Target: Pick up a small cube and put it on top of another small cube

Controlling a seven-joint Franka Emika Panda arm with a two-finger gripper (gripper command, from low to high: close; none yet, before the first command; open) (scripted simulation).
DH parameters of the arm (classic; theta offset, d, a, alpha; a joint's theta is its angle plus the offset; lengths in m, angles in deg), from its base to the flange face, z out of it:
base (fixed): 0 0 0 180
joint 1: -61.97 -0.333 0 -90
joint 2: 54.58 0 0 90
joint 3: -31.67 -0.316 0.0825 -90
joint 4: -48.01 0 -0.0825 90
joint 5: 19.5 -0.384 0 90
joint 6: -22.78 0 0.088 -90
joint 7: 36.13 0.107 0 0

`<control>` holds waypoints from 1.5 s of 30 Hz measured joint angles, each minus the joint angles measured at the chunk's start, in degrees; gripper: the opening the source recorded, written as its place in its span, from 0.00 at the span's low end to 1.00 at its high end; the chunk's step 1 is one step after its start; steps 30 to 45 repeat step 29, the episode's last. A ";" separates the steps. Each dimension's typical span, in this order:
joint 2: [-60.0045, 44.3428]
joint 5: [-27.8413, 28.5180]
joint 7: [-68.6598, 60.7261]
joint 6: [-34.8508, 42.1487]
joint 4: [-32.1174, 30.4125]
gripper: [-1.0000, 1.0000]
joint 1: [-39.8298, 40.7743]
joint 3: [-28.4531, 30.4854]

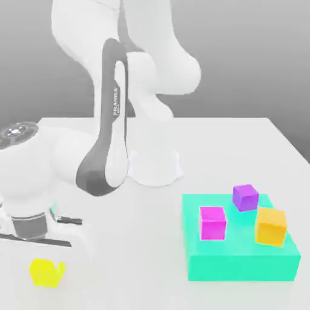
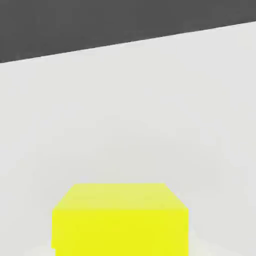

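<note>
Jaws are down at counter level at the exterior view's left front, closed onto the yellow cube (image 1: pixel 47 272). Fingers themselves aren't visible in the exterior view, hidden behind the white hand (image 1: pixel 27 221) and the cube; closed state taken as clamped on the cube. No point given for the jaws since the fingertips can't be placed.

Yellow cube sits directly under the hand, on the white counter (image 1: pixel 139 254), at the jaws' position. Can't tell whether it's lifted off the surface or still resting on it. Hand view has the same yellow cube (image 2: pixel 120 220) right at the near edge, top face and front face lit, with bare counter (image 2: pixel 130 110) beyond it.

Farther from the jaws, toward the exterior view's right: teal platform (image 1: pixel 242 260) resting on the counter, well apart from the yellow cube. On top of it, three cubes, none touching:
- magenta cube (image 1: pixel 212 223), nearest the jaws' side
- orange cube (image 1: pixel 270 226), farthest side from the jaws
- purple cube (image 1: pixel 245 197), behind and between those two

Behind everything: robot base (image 1: pixel 154 172) on the counter, arm link (image 1: pixel 109 121) arching down to the hand.
</note>
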 joint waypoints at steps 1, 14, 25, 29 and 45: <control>1.62 0.34 1.66 1.08 -0.45 0.00 -1.75 -1.15; 22.36 3.08 26.47 15.39 -6.43 0.00 -31.17 -20.76; 15.28 6.63 30.85 6.21 -8.80 1.00 -33.70 -21.18; 20.53 5.10 29.75 12.58 -7.58 1.00 -33.95 -20.31; 20.53 5.10 29.75 12.58 -7.58 1.00 -33.95 -20.31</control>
